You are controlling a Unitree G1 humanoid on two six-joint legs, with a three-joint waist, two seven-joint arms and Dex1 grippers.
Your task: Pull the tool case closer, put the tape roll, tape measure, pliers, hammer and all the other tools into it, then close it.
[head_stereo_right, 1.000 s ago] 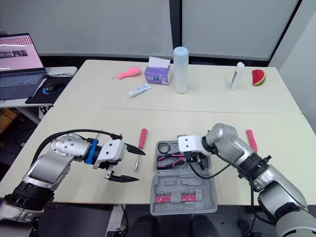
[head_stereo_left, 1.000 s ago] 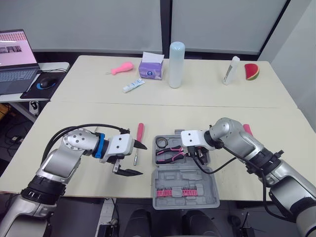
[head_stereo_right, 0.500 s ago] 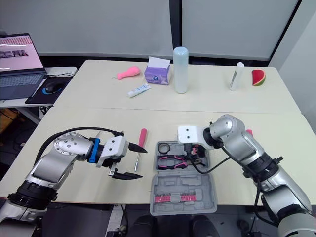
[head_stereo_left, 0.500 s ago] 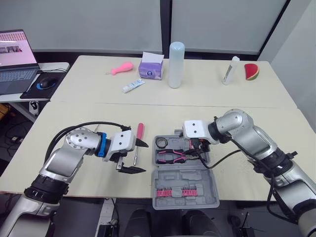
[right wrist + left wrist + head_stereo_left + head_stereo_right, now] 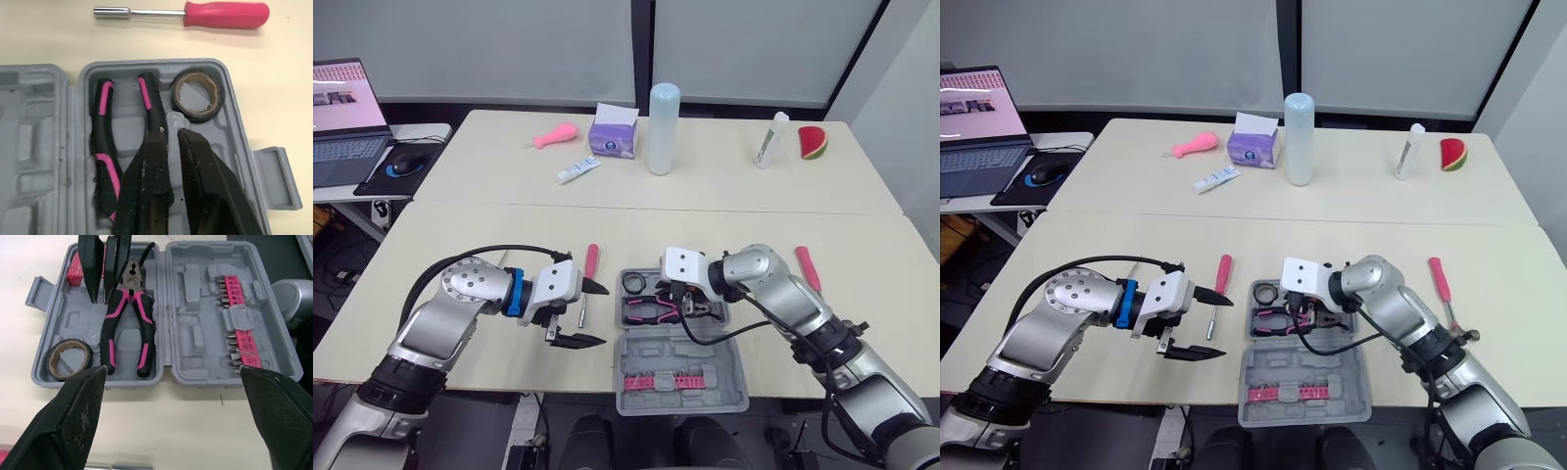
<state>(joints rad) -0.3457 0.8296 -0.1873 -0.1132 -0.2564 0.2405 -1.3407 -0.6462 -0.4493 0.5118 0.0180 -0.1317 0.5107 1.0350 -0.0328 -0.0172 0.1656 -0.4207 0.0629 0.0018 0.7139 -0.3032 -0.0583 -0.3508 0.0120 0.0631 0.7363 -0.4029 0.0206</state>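
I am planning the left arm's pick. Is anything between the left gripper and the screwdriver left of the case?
Nothing visible. The screwdriver lies bare on the table close by the left gripper, jaws open; the case sits apart.

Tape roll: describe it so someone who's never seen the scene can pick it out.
On the near table, an open grey tool case sits at the front edge. In its far-left corner, beside the pink-and-black pliers, lies the tape roll. It is the only ring there: dark, with a brown core.
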